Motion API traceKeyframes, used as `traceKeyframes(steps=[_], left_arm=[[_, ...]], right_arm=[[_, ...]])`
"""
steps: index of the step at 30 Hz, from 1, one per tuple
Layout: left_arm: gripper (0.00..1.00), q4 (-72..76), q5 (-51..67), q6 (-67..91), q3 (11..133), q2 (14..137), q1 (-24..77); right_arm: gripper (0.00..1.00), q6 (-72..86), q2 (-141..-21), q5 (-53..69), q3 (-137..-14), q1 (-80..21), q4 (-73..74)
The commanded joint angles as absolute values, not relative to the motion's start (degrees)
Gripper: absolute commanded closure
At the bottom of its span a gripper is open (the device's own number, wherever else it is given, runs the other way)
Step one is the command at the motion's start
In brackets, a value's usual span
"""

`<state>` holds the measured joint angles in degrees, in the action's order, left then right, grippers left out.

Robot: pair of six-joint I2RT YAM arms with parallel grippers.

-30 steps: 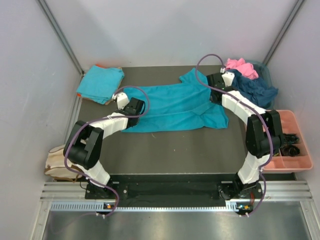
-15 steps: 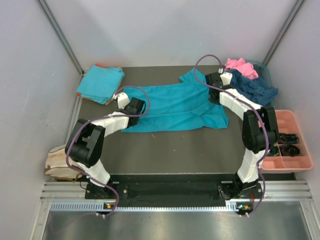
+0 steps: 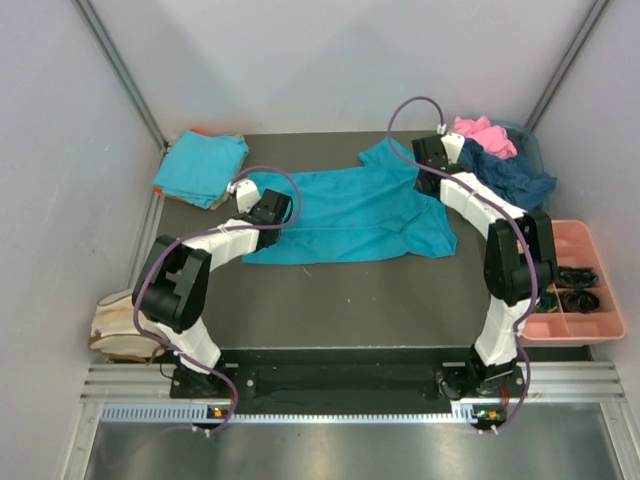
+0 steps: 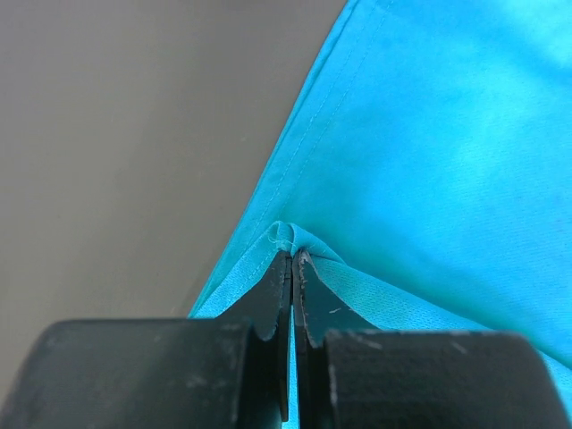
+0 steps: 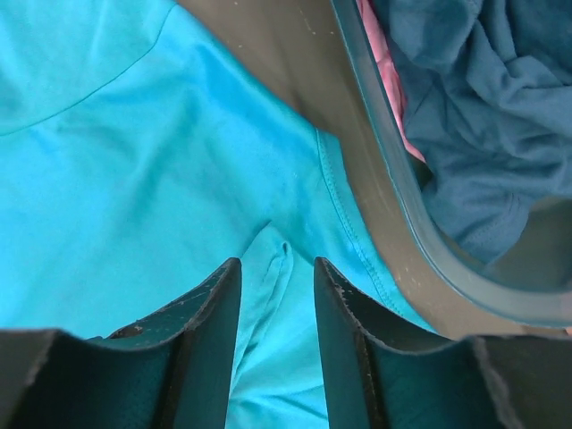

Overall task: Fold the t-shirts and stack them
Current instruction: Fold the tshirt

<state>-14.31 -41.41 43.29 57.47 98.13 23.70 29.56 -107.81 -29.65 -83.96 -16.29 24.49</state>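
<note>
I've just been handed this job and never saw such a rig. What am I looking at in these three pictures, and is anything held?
Two robot arms are bolted at the near edge of a table. The wide picture looks down from above and behind them; the other two come from a camera on each wrist, with that arm's claw at the bottom. A turquoise t-shirt lies spread out. The left claw is shut on its edge; the right claw stands open over the cloth. At back left lies a folded turquoise shirt; at back right a clear bin holds a pink shirt and a navy shirt.
</note>
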Motion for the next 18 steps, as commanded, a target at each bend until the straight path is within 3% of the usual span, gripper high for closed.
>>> traceKeyframes(steps=[1,7,12,13,15,18], left_arm=[[1.00,-14.1,-43.4,42.8,59.8,97.8,23.5],[0.99,-14.7,-45.4,42.8,60.5,97.7,23.5],[0.86,-17.7,-47.8,44.7,61.0,97.6,23.5],[0.80,-18.3,-49.1,45.8,60.9,97.6,23.5],[0.43,-19.9,-50.6,46.8,60.6,96.9,23.5],[0.17,-21.8,-53.2,48.6,60.3,95.5,23.5]], right_arm=[[0.61,29.4,-100.9,-27.3,-80.7,-15.6,21.7],[0.60,30.0,-97.8,-25.1,-75.4,-15.6,20.7],[0.61,29.9,-96.3,-24.7,-72.9,-15.6,20.4],[0.61,29.9,-96.2,-24.5,-72.7,-15.6,20.5],[0.61,29.8,-95.9,-23.8,-72.3,-15.7,20.3],[0.60,29.8,-95.5,-23.0,-71.9,-15.6,19.9]])
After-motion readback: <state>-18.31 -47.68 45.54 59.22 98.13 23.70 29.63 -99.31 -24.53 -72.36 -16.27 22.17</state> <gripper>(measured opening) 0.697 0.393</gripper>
